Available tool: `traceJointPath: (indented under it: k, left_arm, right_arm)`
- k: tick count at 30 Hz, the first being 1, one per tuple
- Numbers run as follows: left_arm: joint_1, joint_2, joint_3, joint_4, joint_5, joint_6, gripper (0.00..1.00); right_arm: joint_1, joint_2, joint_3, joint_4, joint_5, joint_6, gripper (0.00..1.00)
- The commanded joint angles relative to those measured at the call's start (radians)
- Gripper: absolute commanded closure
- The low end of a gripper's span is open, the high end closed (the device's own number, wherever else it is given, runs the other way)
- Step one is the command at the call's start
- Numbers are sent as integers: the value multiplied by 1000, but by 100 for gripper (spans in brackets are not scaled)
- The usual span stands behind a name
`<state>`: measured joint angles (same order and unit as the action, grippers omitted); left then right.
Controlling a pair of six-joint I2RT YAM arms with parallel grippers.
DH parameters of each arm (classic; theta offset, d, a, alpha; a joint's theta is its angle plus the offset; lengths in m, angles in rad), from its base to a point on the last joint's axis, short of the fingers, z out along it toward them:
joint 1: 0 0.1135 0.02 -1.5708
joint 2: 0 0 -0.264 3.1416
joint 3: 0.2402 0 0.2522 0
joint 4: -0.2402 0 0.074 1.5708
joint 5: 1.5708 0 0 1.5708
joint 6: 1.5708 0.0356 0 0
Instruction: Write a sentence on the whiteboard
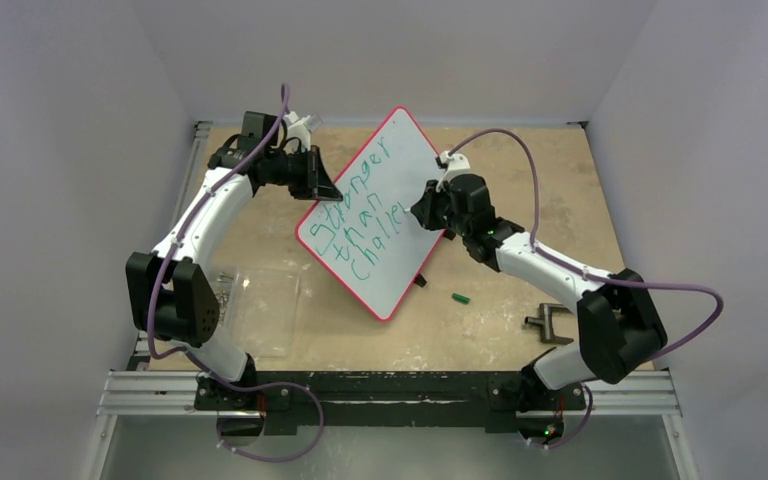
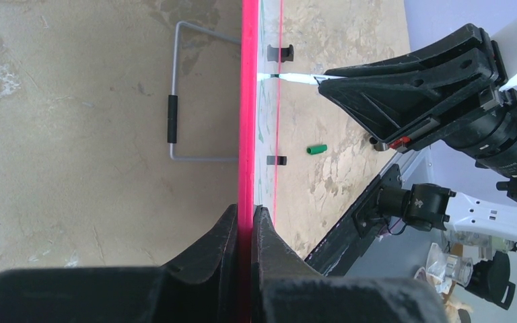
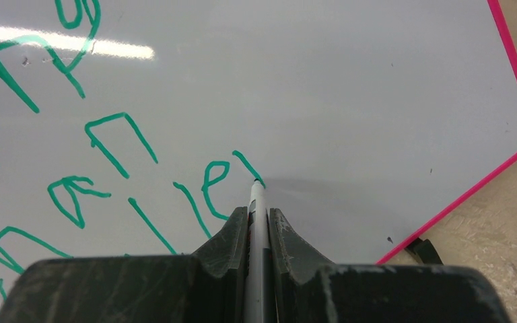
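Where the left arm (image 1: pixel 210 215) comes in from the left of the overhead frame, its jaws are closed on the red rim of the whiteboard (image 1: pixel 410 165). They pinch the upper-left edge, and the left wrist view shows the rim tight between both fingers.

- Whiteboard: centre frame, propped at a tilt off the bench (image 1: pixel 530 180).
- The sentence (image 1: pixel 360 225): green, three lines; the third reads "Challe", then a short slanted stroke.
- Marker (image 3: pixel 257 202): right jaws closed on its shaft. Long axis runs straight up the right wrist frame, tip touching the board at the stroke's lower end, just right of the "e".
- Key relation: bare white lies right of the tip, out to the red rim and rounded corner at right of frame. Judged, the remaining letters go that way, so the right arm (image 1: pixel 530 255) does the writing.
- Green cap (image 1: pixel 460 298): on the bench, lower right of the board, apart from it.
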<state>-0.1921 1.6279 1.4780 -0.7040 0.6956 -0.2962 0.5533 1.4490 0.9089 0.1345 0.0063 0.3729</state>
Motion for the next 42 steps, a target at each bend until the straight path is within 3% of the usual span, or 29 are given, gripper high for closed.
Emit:
traceJointPath:
  k: [1, 21, 42]
  left_arm:
    - [5, -44, 16, 23, -95, 31, 100]
    - [5, -46, 16, 23, -93, 31, 100]
    - [5, -43, 16, 23, -90, 28, 100]
  right_arm:
    - [4, 26, 79, 4, -24, -9, 100]
    - [-19, 93, 160, -19, 30, -2, 100]
    - [-29, 37, 45, -24, 14, 2, 100]
